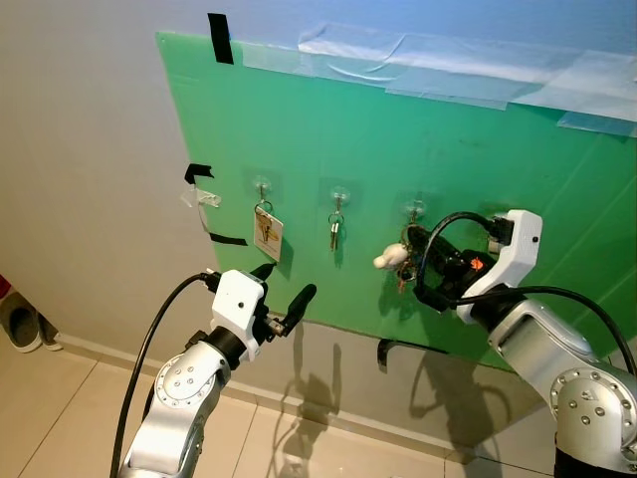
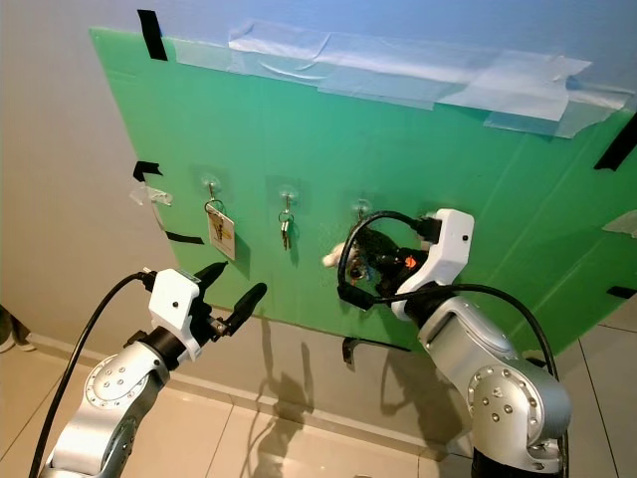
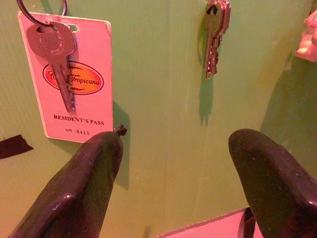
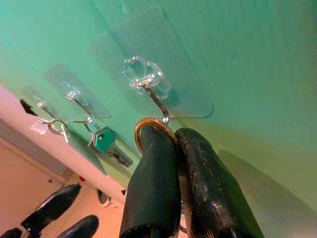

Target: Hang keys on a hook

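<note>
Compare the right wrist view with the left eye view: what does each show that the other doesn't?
Right wrist view: close up, the right claw shut on the key ring, which sits at the tip of the third hook; whether it is over the hook is unclear.

Left eye view: the taped edges of the green board, the wall, the floor, a white charm at the right claw, and the pass on the first hook.

Both: all three hooks, the middle keys, and the open left claw held low.
</note>
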Controlling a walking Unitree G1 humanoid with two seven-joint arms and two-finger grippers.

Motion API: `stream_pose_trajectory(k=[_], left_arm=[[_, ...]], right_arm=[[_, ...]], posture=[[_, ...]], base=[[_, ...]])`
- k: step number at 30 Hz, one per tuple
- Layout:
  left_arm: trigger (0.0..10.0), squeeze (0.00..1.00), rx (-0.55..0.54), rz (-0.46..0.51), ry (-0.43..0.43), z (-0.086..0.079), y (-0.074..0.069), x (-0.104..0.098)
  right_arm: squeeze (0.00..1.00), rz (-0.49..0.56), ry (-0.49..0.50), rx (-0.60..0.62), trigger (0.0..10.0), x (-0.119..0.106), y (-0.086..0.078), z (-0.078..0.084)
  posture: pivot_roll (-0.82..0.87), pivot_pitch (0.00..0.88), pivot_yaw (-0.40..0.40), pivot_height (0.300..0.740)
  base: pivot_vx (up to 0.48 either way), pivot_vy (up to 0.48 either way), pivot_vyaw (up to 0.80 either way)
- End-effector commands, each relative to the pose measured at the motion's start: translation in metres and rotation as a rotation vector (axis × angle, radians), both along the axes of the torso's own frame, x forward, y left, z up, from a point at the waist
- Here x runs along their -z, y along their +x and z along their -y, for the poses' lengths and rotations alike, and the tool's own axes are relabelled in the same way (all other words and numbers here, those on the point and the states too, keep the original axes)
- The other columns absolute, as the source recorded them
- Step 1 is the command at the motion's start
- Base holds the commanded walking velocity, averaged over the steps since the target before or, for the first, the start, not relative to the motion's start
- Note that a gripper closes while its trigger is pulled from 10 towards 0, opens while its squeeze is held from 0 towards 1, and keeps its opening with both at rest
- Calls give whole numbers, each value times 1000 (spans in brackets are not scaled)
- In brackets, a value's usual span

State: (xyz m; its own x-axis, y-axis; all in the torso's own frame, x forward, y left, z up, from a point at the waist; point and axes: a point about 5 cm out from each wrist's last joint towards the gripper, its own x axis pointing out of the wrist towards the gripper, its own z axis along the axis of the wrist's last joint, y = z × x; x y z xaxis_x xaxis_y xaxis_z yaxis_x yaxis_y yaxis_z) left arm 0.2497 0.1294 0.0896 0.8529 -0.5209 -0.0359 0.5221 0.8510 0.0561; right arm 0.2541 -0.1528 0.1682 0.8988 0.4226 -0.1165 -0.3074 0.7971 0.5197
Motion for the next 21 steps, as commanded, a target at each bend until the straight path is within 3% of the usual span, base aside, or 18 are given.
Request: stream_pose_trajectory(k=[1,8,16,21], left_arm=[[10000,0,-1,8,-3,-1,1,-4],[10000,0,0,4,-2,-1,0,-3],[10000,0,3,1,-5,0,1,-3],[10000,0,2,1,-6,0,2,-3]], right_arm=[[0,-49,7,-11,0,5,-1,-1],[0,-103,30,-5,0,12,-2,1],[0,-151,203,62,0,11,3,6],[0,-156,159,59,0,12,5,5]], posture=[[-52,0,0,740],[-53,0,0,740],[-55,0,0,740],[-55,0,-1,740]], base=[[0,0,0],[0,0,0],[0,0,0],[0,0,0]])
